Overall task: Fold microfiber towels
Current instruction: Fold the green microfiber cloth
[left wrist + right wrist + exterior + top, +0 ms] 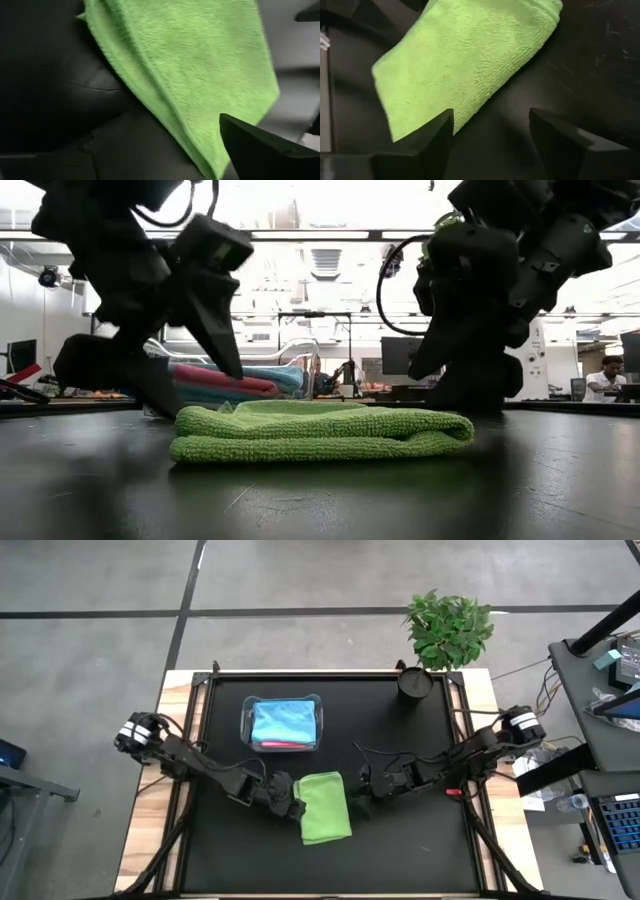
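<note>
**Green towel folded flat, both my grippers beside it with nothing held**

The lime green towel [325, 806] lies folded on the black table [420, 850], a little toward the near side of its middle. From the low view it shows as two layers, one stacked on the other, with the rounded fold at one end and the loose edges at the other.

My left gripper [291, 806] sits just beside the towel's left edge, low over the table. Its fingers are apart and hold nothing; in the left wrist view only one dark finger [265, 150] shows, with the green cloth just past its tip.

My right gripper [361, 802] is just beside the towel's right edge, also low. Its two fingers [427, 145] stand apart with bare table between them, and the towel's corner lies next to one of them; I cannot tell whether that finger touches the cloth.

Behind the green towel, toward the far side of the table, stands the clear plastic tub [284, 724]. It holds a light blue towel [283, 721] on top and a pink towel [282, 744] showing at its near edge.

A potted plant [444, 635] stands at the table's far right corner
</note>
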Available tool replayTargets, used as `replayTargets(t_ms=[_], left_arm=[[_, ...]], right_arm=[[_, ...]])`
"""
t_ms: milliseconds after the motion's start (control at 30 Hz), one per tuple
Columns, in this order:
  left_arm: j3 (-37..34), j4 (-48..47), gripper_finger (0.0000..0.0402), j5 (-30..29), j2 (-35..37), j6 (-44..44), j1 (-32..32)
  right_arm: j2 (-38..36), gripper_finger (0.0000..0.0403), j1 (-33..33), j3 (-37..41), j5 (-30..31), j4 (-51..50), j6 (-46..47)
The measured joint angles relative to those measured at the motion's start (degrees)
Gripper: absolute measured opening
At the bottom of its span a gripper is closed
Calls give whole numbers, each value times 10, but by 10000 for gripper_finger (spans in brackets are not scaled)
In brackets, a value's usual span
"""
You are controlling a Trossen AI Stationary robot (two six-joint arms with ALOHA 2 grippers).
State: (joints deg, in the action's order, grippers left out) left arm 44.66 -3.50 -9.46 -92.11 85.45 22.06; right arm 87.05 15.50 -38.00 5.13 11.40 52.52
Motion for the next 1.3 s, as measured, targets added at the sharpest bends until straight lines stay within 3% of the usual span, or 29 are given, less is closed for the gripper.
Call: replayTargets(t_ms=[200, 433, 533, 733, 900, 1000, 1167, 1300], left_arm=[[2, 25, 298, -6, -28, 17, 1], [3, 31, 299, -11, -26, -7, 1], [5, 27, 299, 30, -18, -88, 3], [34, 31, 287, 58, -27, -362, 70], [57, 33, 219, -35, -57, -537, 131], [80, 32, 149, -75, -86, -562, 139], [116, 31, 26, -79, -131, -574, 131], [144, 51, 10, -78, -159, -600, 118]], right_arm=[[14, 265, 0, 0, 9, 3, 4], [23, 262, 0, 0, 8, 11, -38], [15, 251, 0, -3, 7, 7, -72], [-20, 221, 5, -11, -1, -16, -128], [-43, 211, 5, -11, 0, -51, -132], [-47, 211, 5, -11, 5, -70, -131], [-48, 211, 5, -11, 7, -88, -127], [-48, 211, 9, -11, 8, -94, -127]])
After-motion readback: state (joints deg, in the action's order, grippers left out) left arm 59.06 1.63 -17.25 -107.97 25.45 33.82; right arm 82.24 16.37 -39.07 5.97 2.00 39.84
